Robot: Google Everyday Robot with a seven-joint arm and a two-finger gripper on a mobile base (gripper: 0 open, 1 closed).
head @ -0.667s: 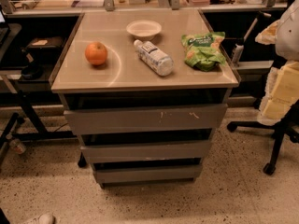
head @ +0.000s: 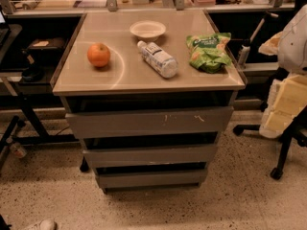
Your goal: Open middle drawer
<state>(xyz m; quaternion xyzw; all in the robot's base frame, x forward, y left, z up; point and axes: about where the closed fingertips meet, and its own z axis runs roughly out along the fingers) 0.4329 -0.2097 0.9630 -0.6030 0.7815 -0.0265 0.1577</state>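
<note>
The grey cabinet has three drawer fronts stacked under its top. The middle drawer is the wide, shallow, plain grey front between the taller scratched top front and the narrow bottom front. It sits pushed in, with a dark gap above it. My gripper is in view. White and cream parts of my arm show at the right edge, right of the cabinet and apart from it.
On the cabinet top lie an orange, a white bowl, a plastic bottle on its side and a green snack bag. A chair base with castors stands at the right. A black desk frame stands at the left.
</note>
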